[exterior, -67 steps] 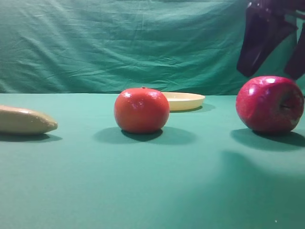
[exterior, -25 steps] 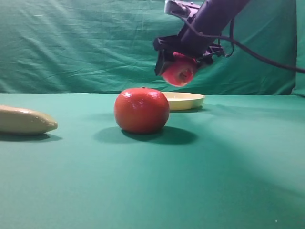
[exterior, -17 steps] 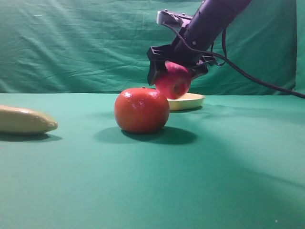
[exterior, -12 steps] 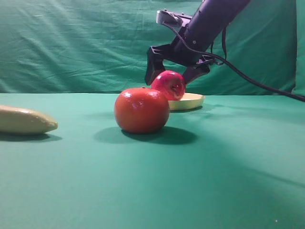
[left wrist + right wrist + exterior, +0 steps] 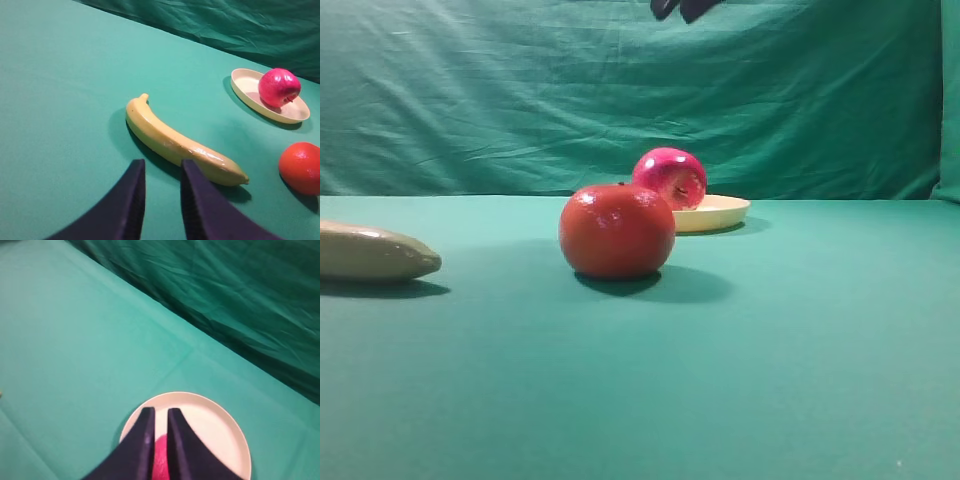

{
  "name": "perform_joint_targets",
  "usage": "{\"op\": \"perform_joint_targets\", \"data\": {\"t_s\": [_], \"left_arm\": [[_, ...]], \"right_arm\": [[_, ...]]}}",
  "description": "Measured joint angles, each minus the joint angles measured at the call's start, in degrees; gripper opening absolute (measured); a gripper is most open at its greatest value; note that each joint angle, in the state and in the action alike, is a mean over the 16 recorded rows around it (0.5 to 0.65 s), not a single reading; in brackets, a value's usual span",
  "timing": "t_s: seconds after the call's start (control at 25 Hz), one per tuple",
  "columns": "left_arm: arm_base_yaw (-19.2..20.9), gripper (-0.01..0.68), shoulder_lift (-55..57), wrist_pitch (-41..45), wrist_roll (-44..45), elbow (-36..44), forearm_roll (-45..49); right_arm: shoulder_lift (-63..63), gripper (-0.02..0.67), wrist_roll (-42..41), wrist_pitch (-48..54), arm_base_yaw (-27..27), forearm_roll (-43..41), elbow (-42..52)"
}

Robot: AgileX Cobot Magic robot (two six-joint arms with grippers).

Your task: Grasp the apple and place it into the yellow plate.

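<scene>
The crimson apple (image 5: 670, 178) lies in the pale yellow plate (image 5: 725, 212) at the back of the table, its stem dimple tipped toward the front. It also shows in the left wrist view (image 5: 279, 87), on the plate (image 5: 250, 85). My right gripper (image 5: 159, 440) hangs high above the plate (image 5: 210, 435), its jaws nearly together and empty, with a strip of the apple (image 5: 160, 460) showing between them. Only its tip (image 5: 678, 8) shows at the top edge of the exterior view. My left gripper (image 5: 161, 192) is open and empty, low over the cloth near the banana.
An orange-red round fruit (image 5: 617, 231) sits in front of the plate, partly covering it. A tan banana (image 5: 370, 252) lies at the far left; it also shows in the left wrist view (image 5: 180, 142). Green cloth covers the table and the backdrop.
The right gripper carried the apple from the right, lowered it onto the plate, let go and rose out of the top of the view. The apple now rests in the plate.
</scene>
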Motion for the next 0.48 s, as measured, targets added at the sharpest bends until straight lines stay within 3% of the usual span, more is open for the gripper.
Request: {"op": "perform_joint_targets", "data": {"t_s": [0.48], "left_arm": [[0.0,0.157,0.0,0.0,0.0,0.0,0.0]], "right_arm": [[-16.71,0.0,7.95,7.47,0.0,-0.22,12.27]]}}
